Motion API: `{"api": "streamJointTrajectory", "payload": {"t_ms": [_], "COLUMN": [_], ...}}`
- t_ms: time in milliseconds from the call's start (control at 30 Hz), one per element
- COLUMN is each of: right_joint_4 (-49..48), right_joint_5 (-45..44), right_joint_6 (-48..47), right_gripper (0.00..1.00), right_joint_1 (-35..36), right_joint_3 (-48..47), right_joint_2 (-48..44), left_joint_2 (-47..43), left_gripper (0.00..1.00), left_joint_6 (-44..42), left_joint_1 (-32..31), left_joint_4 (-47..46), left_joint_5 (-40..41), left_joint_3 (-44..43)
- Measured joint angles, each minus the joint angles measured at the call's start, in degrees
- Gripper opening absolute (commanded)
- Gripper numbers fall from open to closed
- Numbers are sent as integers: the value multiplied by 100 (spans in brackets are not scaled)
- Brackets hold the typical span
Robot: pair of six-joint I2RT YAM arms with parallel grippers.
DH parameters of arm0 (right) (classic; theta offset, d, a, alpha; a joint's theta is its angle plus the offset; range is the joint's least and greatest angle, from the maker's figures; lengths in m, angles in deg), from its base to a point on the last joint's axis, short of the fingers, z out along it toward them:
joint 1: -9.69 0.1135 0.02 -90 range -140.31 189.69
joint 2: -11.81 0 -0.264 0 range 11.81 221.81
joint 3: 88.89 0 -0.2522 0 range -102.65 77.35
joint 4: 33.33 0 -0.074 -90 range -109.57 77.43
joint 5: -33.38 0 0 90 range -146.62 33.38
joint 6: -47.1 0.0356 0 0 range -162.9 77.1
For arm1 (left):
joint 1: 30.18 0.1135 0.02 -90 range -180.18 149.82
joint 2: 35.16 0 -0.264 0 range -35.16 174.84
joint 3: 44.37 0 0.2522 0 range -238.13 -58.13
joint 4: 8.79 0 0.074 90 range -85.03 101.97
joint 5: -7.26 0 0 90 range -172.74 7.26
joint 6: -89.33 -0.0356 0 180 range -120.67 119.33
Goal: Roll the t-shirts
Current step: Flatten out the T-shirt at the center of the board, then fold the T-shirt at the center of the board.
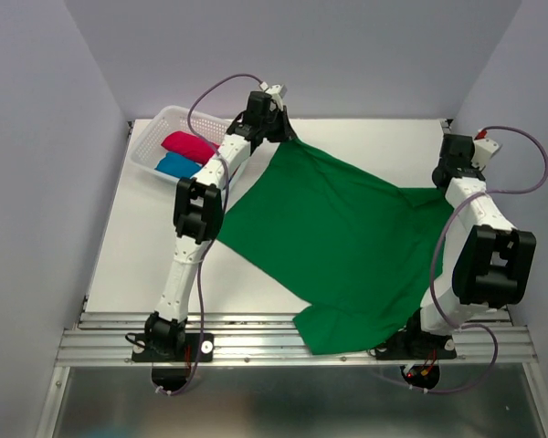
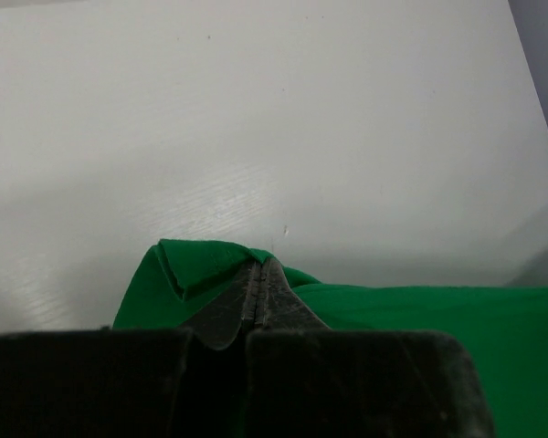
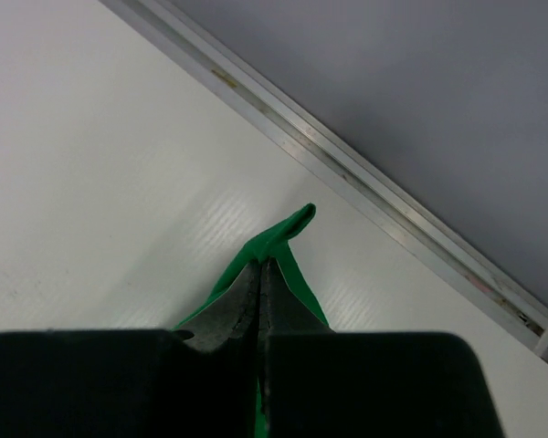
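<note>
The deep green t-shirt (image 1: 333, 242) hangs spread between my two grippers above the table, its lower part drooping over the near rail. My left gripper (image 1: 290, 140) is shut on its far left corner; in the left wrist view the cloth (image 2: 201, 265) bunches round the closed fingertips of that gripper (image 2: 263, 265). My right gripper (image 1: 441, 190) is shut on the far right corner, and a green fold (image 3: 288, 228) pokes out past the tips of the right gripper (image 3: 261, 265). The crimson-pink t-shirt (image 1: 188, 146) and the bright blue t-shirt (image 1: 177, 166) lie rolled in the basket.
A white lattice basket (image 1: 155, 137) stands at the far left corner of the white table (image 1: 137, 246). Grey walls close in on three sides. A metal rail (image 3: 384, 196) edges the table near the right gripper, and another rail (image 1: 256, 342) runs along the near side.
</note>
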Motion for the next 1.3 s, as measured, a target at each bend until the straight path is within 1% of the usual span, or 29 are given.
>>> {"api": "streamJointTrajectory", "payload": {"t_ms": [67,333,600,733,1033,1133,1300], "right_joint_4": [-170,-413,-492,-308,855,1213,1696], "right_joint_5": [4,50,376,584,911,1097,1469], "right_joint_6": [-15,-15,-33,120,863,1128,1438], "right_gripper": [1,1,1,1,1,1,1], "right_joint_1": [-13,-22,-26,-26,-26,-26,-24], "right_joint_3": [-120,-660,-741,-734,-376,24,428], "right_joint_2": [177,800,831,758,-144,-619,-1134], "left_joint_2": [146,389,581,586,577,577,520], "left_gripper": [0,0,0,0,0,0,0], "left_joint_6": [13,57,59,55,9,-50,-118], "left_joint_1": [37,157,221,251,306,308,310], "left_joint_4": [-87,-229,-308,-361,-284,-267,-251], "left_joint_5": [0,2,22,-4,-66,-66,-66], "left_joint_3": [-208,-323,-328,-302,-17,-17,101]}}
